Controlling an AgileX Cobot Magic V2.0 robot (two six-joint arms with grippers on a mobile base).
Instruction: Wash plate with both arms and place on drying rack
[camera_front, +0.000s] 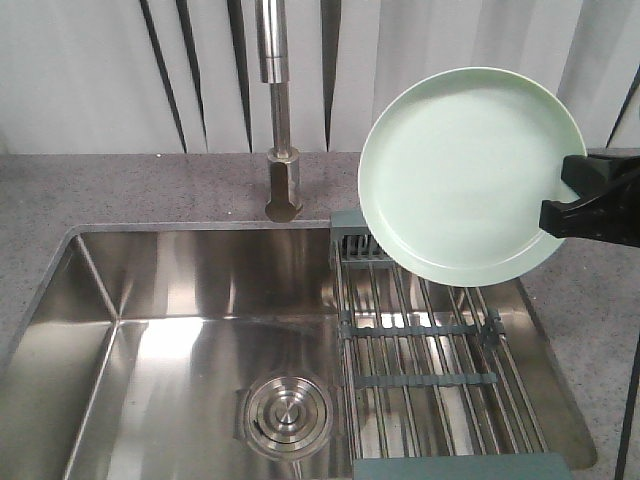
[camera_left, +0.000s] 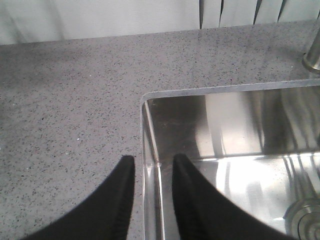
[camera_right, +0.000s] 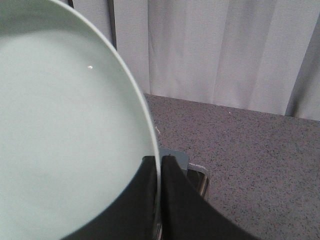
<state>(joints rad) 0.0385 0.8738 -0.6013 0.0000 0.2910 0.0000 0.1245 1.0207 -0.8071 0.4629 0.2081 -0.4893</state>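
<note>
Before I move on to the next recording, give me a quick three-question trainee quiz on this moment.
1. True or false: the plate lies flat on the drying rack.
2. What is the left gripper over? A: the sink corner rim, beside the countertop. B: the plate. C: the drying rack.
3. Which gripper holds the plate, and by what part?

Key
1. False. It stands tilted, facing the front camera.
2. A. Its jaws are apart with nothing between them.
3. The right gripper, shut on the plate's rim.
</note>
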